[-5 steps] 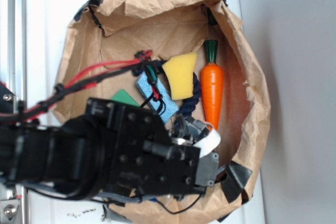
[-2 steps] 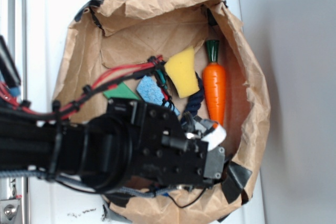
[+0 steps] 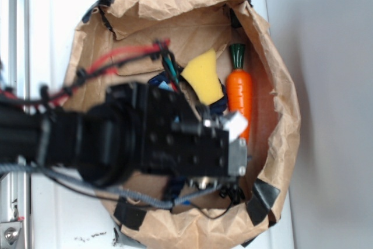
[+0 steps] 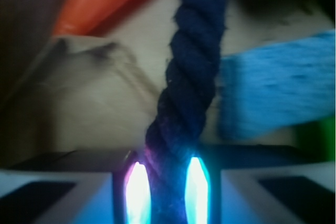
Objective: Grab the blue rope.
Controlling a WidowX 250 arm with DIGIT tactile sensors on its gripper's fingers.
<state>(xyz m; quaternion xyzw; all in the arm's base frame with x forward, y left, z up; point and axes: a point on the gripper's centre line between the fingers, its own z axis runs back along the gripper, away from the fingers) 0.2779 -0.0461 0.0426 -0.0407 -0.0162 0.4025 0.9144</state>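
Note:
In the wrist view the blue rope (image 4: 194, 66), thick, navy and twisted, runs from the top of the frame straight down between my two glowing fingers (image 4: 137, 192). My gripper (image 4: 164, 190) is shut on it, the strands filling the whole gap. In the exterior view my gripper (image 3: 230, 122) sits low over the brown paper, just left of the carrot. Only a short piece of the rope (image 3: 219, 104) shows beside the arm; the rest is hidden under it.
An orange toy carrot (image 3: 240, 94) lies right of the gripper and a yellow sponge (image 3: 203, 77) just behind it. A light blue sponge (image 4: 273, 87) lies left of the rope. The crumpled paper bag's raised rim (image 3: 285, 115) rings everything.
The arm has moved further into the bag, toward the sponge and carrot, and now covers most of the rope and the light blue sponge.

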